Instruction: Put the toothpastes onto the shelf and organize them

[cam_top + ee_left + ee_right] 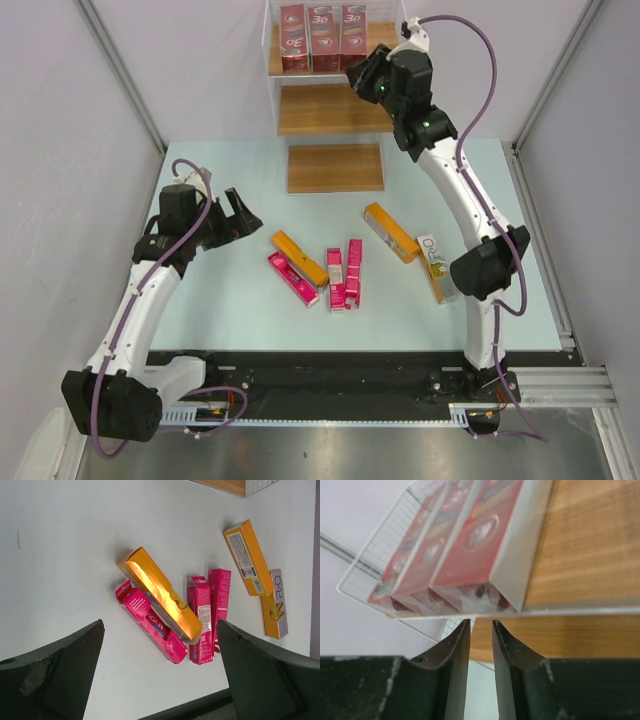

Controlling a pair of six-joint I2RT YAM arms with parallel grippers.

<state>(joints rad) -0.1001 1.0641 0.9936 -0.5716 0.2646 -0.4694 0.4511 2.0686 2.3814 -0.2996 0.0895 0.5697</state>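
Shelf with three red cartons
Right gripper jaws narrow, empty (close to the red cartons); left gripper jaws wide over pink cartons on the tabletop.

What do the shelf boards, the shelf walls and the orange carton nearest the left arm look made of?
Shelf boards: wood or wood veneer, matte light brown; grain streaks show.
Shelf walls: white wire mesh, probably coated metal; red cartons show through.
Orange carton: glossy printed cardboard, likely; folded edges, bright glare on its face.
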